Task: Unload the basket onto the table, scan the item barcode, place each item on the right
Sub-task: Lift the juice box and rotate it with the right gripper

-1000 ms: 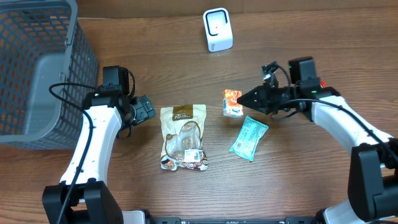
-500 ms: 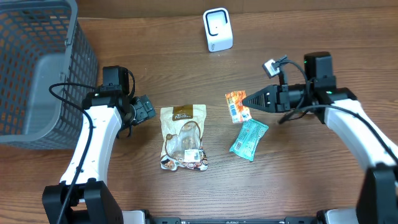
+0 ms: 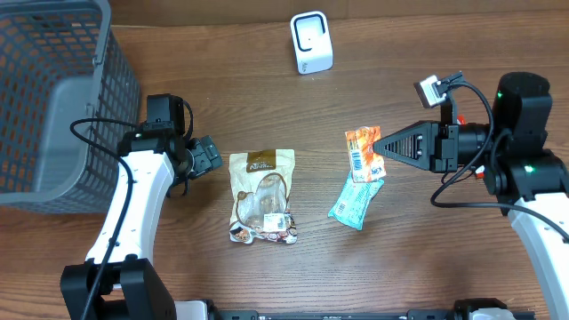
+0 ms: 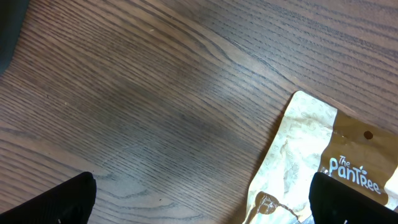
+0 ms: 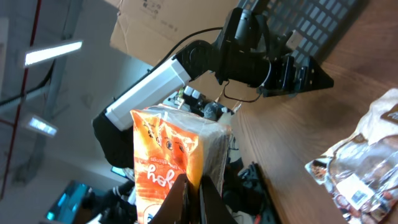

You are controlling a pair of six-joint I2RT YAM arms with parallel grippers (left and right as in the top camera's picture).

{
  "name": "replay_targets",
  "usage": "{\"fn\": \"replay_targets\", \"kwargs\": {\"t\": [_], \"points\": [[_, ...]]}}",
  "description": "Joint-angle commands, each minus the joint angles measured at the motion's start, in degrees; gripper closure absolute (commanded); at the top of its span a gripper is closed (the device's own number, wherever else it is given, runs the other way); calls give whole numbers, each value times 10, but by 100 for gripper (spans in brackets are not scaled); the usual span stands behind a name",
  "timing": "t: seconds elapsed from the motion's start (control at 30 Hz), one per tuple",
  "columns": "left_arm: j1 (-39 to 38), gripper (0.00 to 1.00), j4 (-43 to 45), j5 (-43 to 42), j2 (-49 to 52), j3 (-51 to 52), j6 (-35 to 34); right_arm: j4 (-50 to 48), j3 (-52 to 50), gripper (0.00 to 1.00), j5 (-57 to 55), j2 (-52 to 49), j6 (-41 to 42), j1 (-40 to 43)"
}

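Right gripper (image 3: 380,147) pinched the orange packet (image 3: 362,151), held up, well apart from the white scanner (image 3: 311,42) | left gripper (image 3: 212,156) stood open, empty | risk: small edge grip might let packet slip, or barcode turn away.

The jaws pinch the orange packet (image 5: 176,155) at its lower edge — left arm (image 5: 152,84) beyond, over the table (image 5: 323,121).
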State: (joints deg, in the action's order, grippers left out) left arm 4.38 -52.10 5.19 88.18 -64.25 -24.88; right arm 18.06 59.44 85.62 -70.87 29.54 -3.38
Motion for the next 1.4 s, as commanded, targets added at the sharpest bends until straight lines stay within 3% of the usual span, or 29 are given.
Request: {"fn": "replay_targets", "kwargs": {"t": [0.0, 0.17, 0.87, 0.93, 1.17, 1.37], "points": [[1, 0, 0, 6, -1, -8, 7, 0, -2, 96, -18, 8, 70, 2], [1, 0, 0, 6, -1, -8, 7, 0, -2, 96, -20, 7, 104, 2], [1, 0, 1, 6, -1, -8, 7, 0, -2, 96, -40, 7, 105, 2], [1, 0, 0, 6, -1, -8, 7, 6, -2, 96, -89, 7, 88, -1], [1, 0, 0, 6, -1, -8, 7, 111, -2, 96, -429, 1, 44, -66], [1, 0, 0, 6, -1, -8, 7, 122, -2, 96, -566, -49, 2, -156]]}}
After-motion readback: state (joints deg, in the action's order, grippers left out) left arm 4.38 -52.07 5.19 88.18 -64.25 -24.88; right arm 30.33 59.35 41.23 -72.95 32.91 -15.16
